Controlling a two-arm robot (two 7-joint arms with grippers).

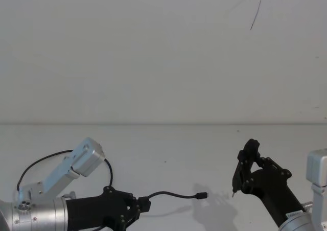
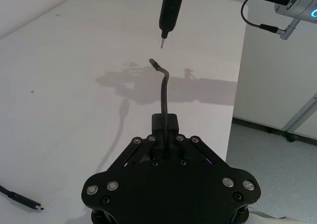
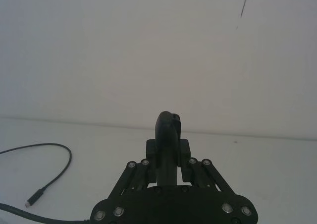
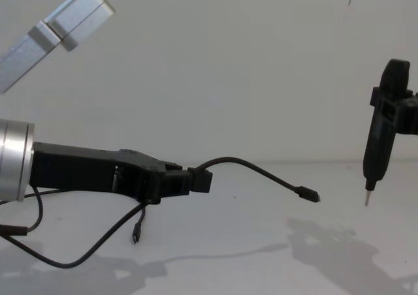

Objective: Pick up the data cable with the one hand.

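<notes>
Left gripper (image 1: 144,204) at 7 o'clock pinches the cable (image 1: 173,193) tight; the skinny cord might slip out. Right gripper (image 1: 249,174), 4 o'clock, clutches a probe (image 1: 236,182).

Both arms show thick silver cylindrical wrists (image 1: 36,213), pale grey boxy links (image 1: 84,158) and blocky black plastic fingers dotted with silver screws (image 2: 228,182), left gripper (image 4: 199,181) and right gripper (image 3: 167,154) alike, plus a thin black wrist cable (image 2: 267,28).

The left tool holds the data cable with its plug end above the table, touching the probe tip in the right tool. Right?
Not touching. The left tool holds the data cable with its plug end above the table, but the chest view shows a gap between the plug and the probe in the right tool.
</notes>
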